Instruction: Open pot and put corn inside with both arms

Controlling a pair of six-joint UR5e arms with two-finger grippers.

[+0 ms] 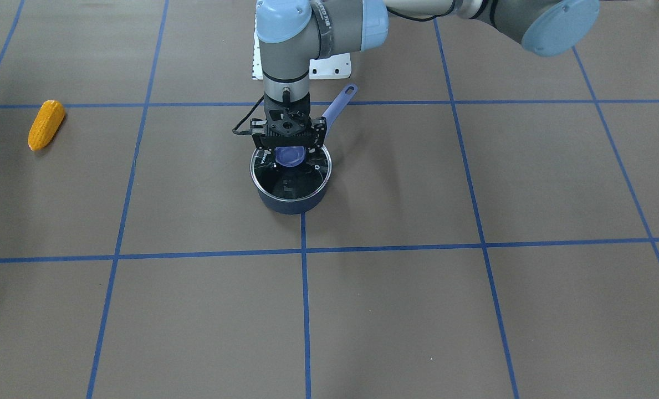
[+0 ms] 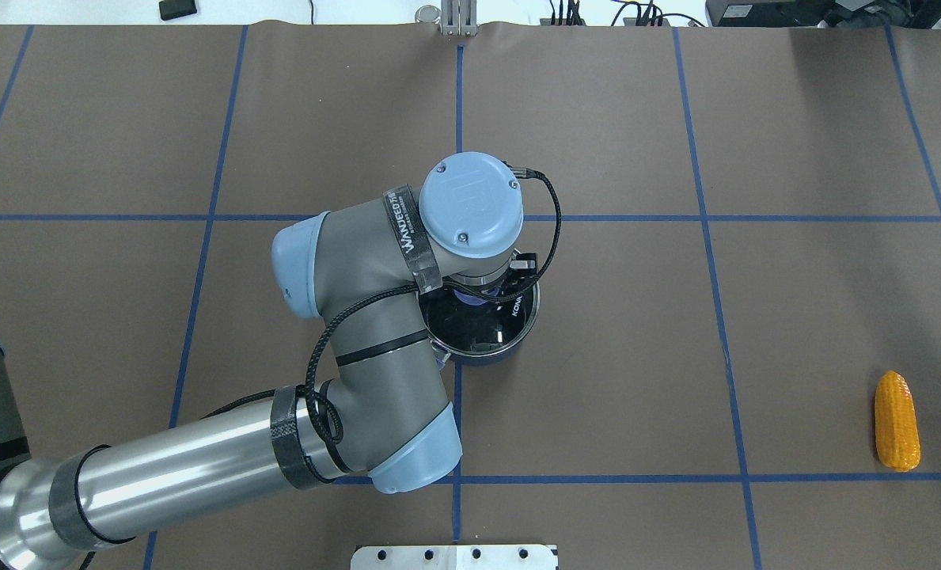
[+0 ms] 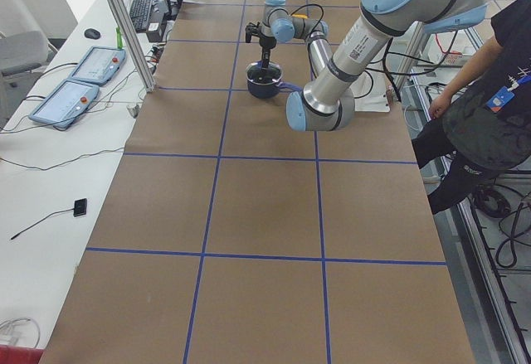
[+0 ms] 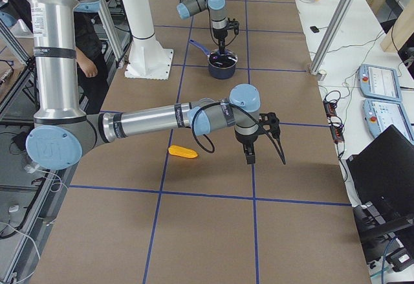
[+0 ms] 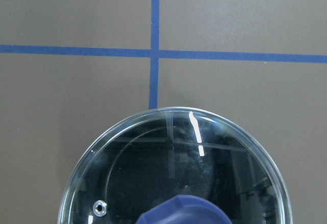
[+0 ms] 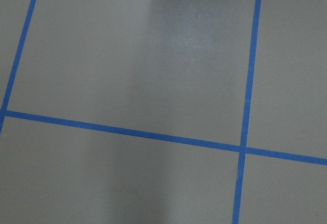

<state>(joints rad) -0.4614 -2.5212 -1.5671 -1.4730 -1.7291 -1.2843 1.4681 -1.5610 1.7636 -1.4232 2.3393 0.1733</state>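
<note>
On the brown paper-covered table (image 2: 597, 356), gridded with blue tape, both arms are in play. Left arm (image 2: 359, 332) reaches to mid-table, wrist vertical over the pot (image 1: 293, 202). Right arm (image 4: 149, 121) stretches out low on its own side, right gripper (image 4: 251, 149) hanging above bare paper near the corn (image 2: 897, 421). It shows only in the side view, so can't tell its jaw state. Left gripper (image 1: 290, 154) is down at the lid knob (image 5: 184, 211), with the jaws either side of it. Can't tell if they're clamped or just straddling. Glass lid (image 5: 173, 168) is on the pot. The pot is dark blue, and its lavender handle (image 1: 340, 102) points toward the robot base. Corn lies flat on the robot's right, well apart from the pot. Its long axis runs roughly near-to-far across the table, slightly skewed, and the narrower end looks to point away from the robot. Room: white benches with teach pendants (image 3: 70, 99) line the far side behind aluminium frame posts. An operator (image 3: 481, 107) in dark clothes stands at the robot-side edge.
</note>
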